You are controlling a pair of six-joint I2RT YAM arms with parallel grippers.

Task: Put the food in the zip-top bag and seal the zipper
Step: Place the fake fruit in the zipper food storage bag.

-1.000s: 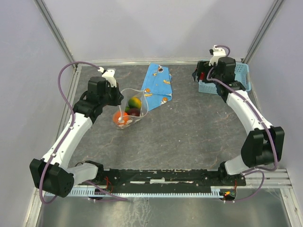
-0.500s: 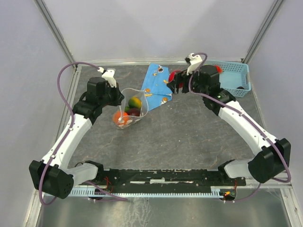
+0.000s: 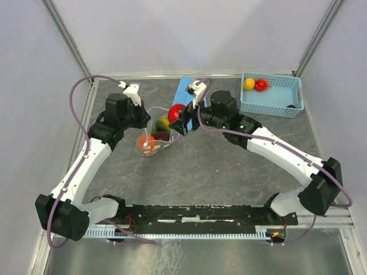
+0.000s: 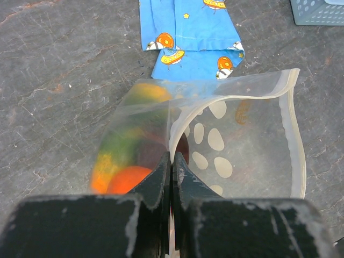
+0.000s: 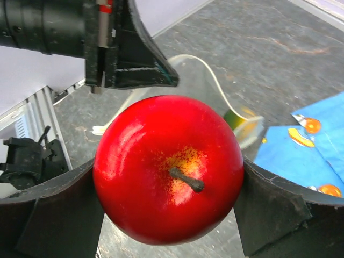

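A dark grey table [image 3: 229, 166] sits between pale walls [image 3: 172, 34]. The left gripper [image 4: 172, 174], fingers pressed together, pinches the rim of the zip-top bag [image 4: 242, 140], which holds fruits [image 4: 126, 166]. The right gripper [image 3: 183, 119] clamps a red apple [image 5: 161, 156] at the bag's mouth.

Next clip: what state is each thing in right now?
Bag: open, fruits inside.
Zipper: unsealed.
Apple: held near the bag's mouth.
Left gripper: shut on bag.
Right gripper: shut on apple.
Basket: holds yellow fruit, red fruit.
Wrapper: lying flat.
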